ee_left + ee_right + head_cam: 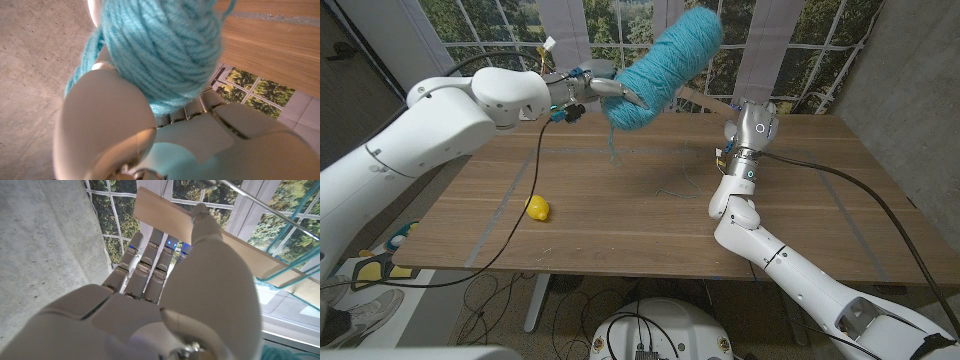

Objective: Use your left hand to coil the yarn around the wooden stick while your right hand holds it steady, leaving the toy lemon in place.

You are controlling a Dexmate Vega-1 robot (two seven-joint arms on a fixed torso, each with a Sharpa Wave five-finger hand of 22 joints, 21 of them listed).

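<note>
1. Head view. The yarn (658,68), a thick teal bundle, is seen raised above the far part of the tabletop (650,215), tilted, with its lower end at the left hand (605,90) and a short loose tail hanging below. The left hand is closed on the bundle's lower end. The wooden stick (705,101) is seen emerging from the bundle toward the right hand (748,122), which is closed on its end. The toy lemon (537,208) lies on the near left part of the tabletop, well apart from both hands.

2. Left wrist view. The yarn (160,47) is shown as a dense mass of wound strands directly against the left hand (150,135); fingers are pressed to the bundle, so a grip on it is recorded. A strip of tabletop (270,45) is visible beyond.

3. Right wrist view. The wooden stick (165,212), flat and pale, is held between the fingers and thumb of the right hand (165,300). Teal strands (295,255) are seen running across the stick farther along.

4. Progress, as judged. Little of the yarn appears already wound on the stick; nearly the whole bundle seems left to be coiled. The lemon is judged undisturbed, as required.
</note>
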